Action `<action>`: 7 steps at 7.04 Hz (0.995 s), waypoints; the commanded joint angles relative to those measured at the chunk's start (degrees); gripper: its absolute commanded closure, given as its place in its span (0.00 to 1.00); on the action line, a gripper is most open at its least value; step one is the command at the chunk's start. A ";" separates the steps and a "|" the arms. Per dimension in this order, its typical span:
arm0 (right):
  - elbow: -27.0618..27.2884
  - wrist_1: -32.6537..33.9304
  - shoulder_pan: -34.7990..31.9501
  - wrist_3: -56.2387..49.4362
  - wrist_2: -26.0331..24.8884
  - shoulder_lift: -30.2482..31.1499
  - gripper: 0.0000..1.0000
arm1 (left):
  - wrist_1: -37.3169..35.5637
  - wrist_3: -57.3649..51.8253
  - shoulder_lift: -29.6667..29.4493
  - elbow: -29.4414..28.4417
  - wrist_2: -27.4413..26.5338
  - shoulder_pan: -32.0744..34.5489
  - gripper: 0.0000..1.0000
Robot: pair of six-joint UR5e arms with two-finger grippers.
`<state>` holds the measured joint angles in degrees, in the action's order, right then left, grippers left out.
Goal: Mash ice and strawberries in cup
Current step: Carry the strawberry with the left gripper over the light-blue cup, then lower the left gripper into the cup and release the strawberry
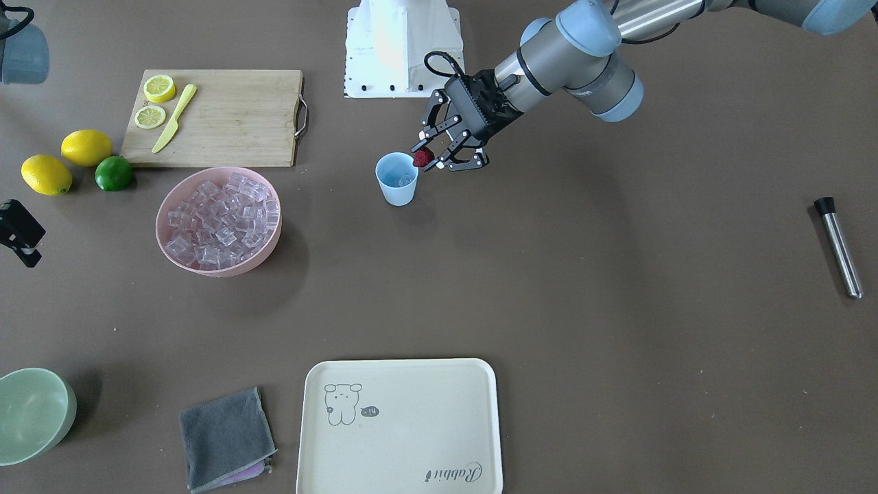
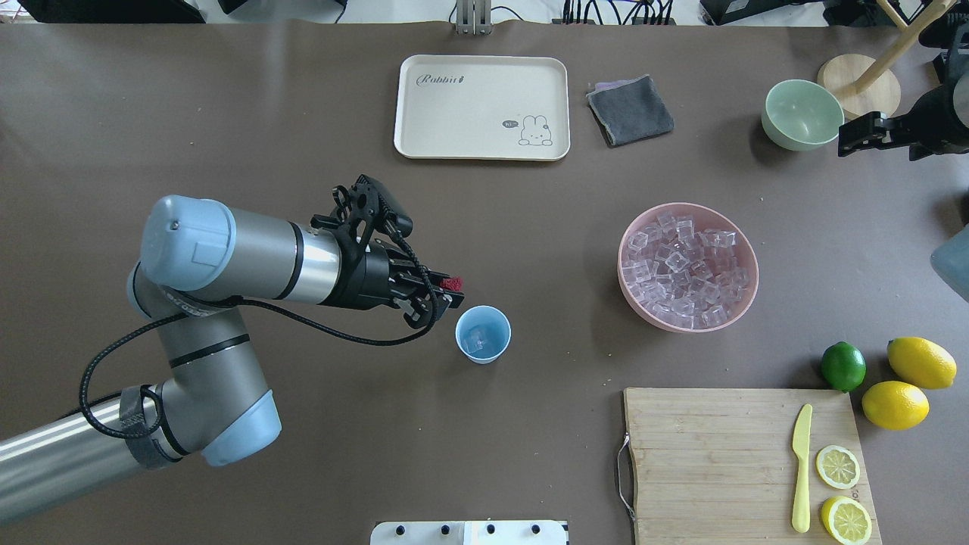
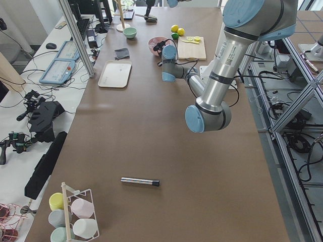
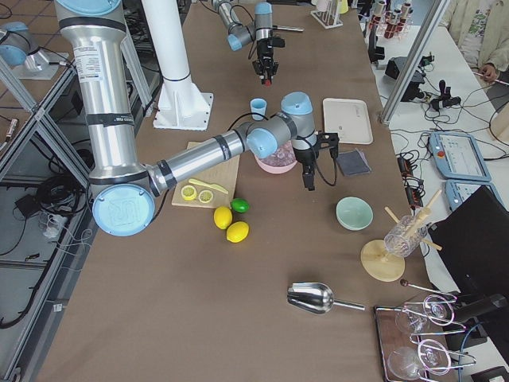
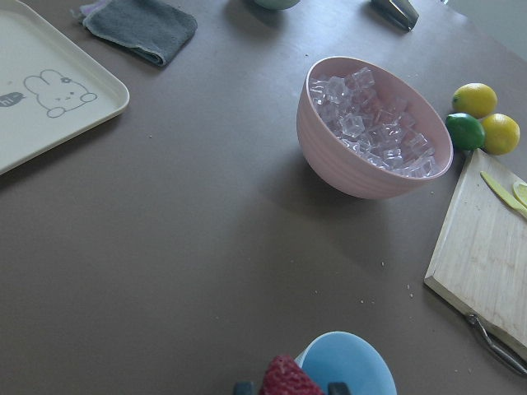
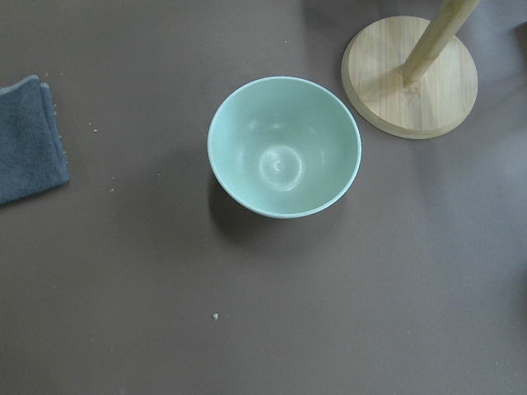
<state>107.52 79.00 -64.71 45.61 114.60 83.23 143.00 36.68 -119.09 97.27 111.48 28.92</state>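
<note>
Left tool (image 2: 447, 291) is clenched on the strawberry (image 2: 452, 284), held up off the surface (image 2: 303, 454) just beside the cup (image 2: 483, 334) at approx. 10 o'clock in the overhead view, prob. to drop it onto the ice cube (image 2: 475, 341) lying inside. The rest of the ice (image 2: 685, 265) sits in the pink bowl (image 2: 685, 327) at 2 o'clock, well apart. The steel rod (image 1: 838, 247), likely the masher, lies unused, so no mashing yet. Right tool (image 2: 844, 140) hangs beside the pale green bowl (image 2: 802, 113), out of the way; can't tell if clenched or released.
</note>
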 commanded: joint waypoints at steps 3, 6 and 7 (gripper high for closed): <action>-0.82 -0.08 0.46 0.09 0.01 -0.08 0.00 | -0.17 -0.38 -2.37 -2.95 -2.50 -2.20 1.00; -0.91 -0.08 0.55 0.09 0.01 -0.17 0.00 | -0.18 -0.47 -3.87 -5.58 -4.68 -2.12 1.00; -0.91 -0.08 0.55 0.00 0.01 -0.17 0.00 | -0.17 -0.55 -3.87 -6.12 -4.69 -2.12 1.00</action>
<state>106.63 78.93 -64.20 45.69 114.61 83.06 142.75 36.22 -122.80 92.13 107.27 26.80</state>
